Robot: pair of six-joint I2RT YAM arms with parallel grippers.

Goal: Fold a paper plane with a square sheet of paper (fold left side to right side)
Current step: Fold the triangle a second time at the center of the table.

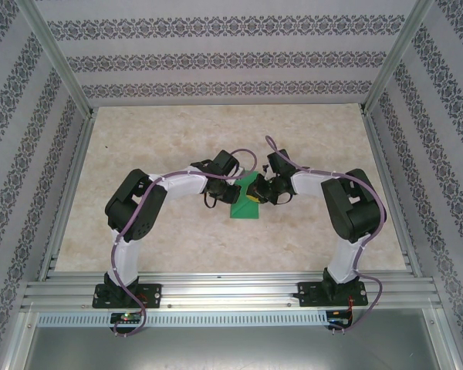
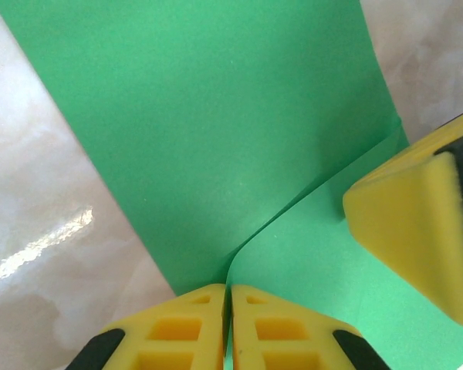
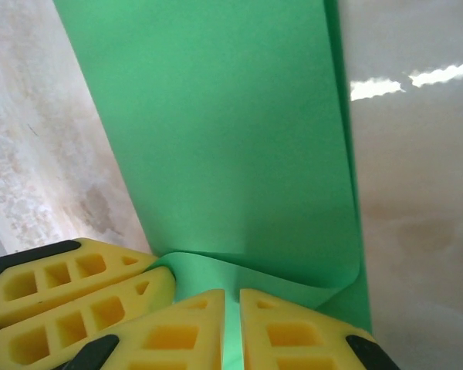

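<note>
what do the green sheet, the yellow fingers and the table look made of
Sheet: thin matte paper, it curls and creases without shine. Fingers: yellow, grainy, probably foam or soft plastic. Table: glossy marble-look top, maybe laminate, mirroring lights.

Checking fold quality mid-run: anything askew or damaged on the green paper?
No tears show. The square sheet of paper is doubled over, but by the right claw the fold bulges as a soft loop, not flat.
</note>
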